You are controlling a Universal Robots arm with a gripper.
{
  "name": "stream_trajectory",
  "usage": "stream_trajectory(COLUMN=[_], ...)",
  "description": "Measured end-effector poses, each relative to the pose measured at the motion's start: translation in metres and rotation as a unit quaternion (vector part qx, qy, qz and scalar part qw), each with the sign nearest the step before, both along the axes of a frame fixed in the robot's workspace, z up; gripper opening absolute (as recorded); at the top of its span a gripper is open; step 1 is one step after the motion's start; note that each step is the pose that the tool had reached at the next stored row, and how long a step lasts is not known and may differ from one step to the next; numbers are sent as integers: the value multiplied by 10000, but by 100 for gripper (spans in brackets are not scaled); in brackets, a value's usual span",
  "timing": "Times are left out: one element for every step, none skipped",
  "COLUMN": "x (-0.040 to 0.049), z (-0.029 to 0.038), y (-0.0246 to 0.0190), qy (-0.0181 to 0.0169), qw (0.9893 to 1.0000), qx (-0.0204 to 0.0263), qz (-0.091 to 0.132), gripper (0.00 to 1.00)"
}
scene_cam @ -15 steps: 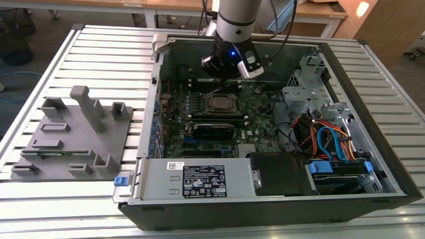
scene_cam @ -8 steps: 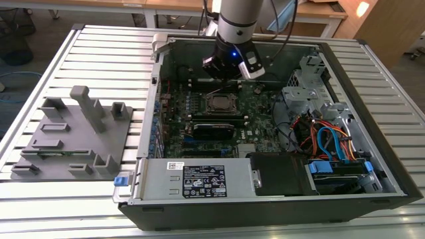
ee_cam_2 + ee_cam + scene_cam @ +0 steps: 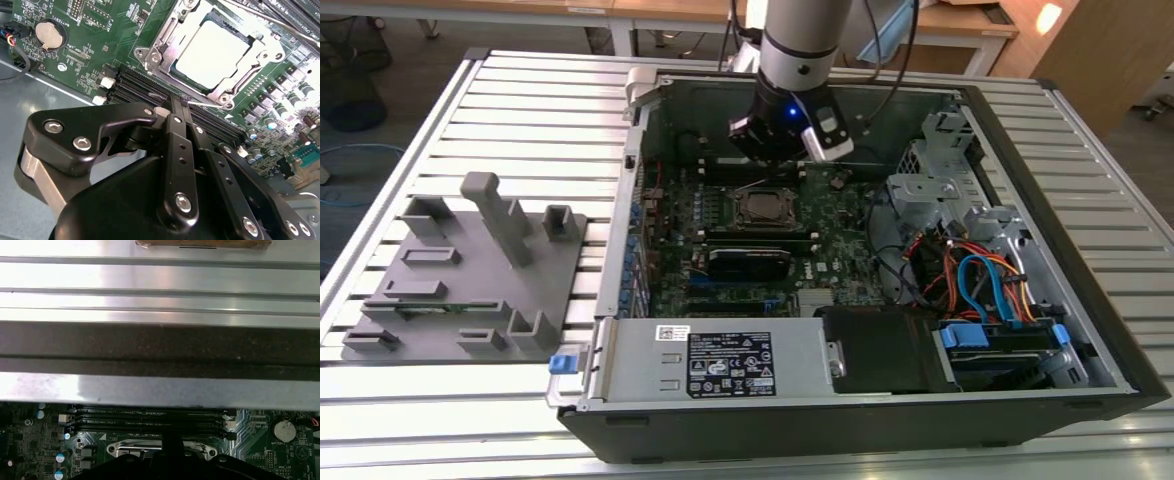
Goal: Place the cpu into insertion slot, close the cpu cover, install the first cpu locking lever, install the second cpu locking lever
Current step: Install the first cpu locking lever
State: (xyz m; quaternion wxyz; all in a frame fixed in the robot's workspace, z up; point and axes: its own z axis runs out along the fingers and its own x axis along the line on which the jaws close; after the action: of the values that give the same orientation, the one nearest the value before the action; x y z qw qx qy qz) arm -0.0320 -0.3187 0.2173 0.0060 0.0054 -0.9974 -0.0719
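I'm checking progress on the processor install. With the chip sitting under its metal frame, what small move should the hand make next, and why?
Probably ease the hand toward the thin wire lever at the frame edge. The chip already lies in the socket under the frame, and the closed fingertips sit right beside that lever.

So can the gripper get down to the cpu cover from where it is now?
Probably yes. The gripper hangs just beside the cpu cover, its fingers together, and nothing lies between them over the memory slots.

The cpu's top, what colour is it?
Silver-grey, pale and matte; the cpu shows best in the second wrist view.
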Motion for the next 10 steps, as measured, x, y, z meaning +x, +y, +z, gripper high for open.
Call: stream_trajectory(x=[4, 8, 11, 15, 18, 21, 24, 27, 30, 33], z=[-7, -13, -20, -26, -32, -38, -43, -48, -54, -61], y=[0, 0, 0, 1, 3, 4, 5, 6, 7, 7], qy=[0, 0, 0, 0, 0, 0, 0, 0, 0, 0], qw=[10000, 10000, 10000, 10000, 10000, 10000, 10000, 10000, 10000, 10000], qx=[0, 0, 0, 0, 0, 0, 0, 0, 0, 0], qz=[0, 0, 0, 0, 0, 0, 0, 0, 0, 0], gripper=[10, 10, 10, 10, 10, 10, 10, 10, 10, 10])
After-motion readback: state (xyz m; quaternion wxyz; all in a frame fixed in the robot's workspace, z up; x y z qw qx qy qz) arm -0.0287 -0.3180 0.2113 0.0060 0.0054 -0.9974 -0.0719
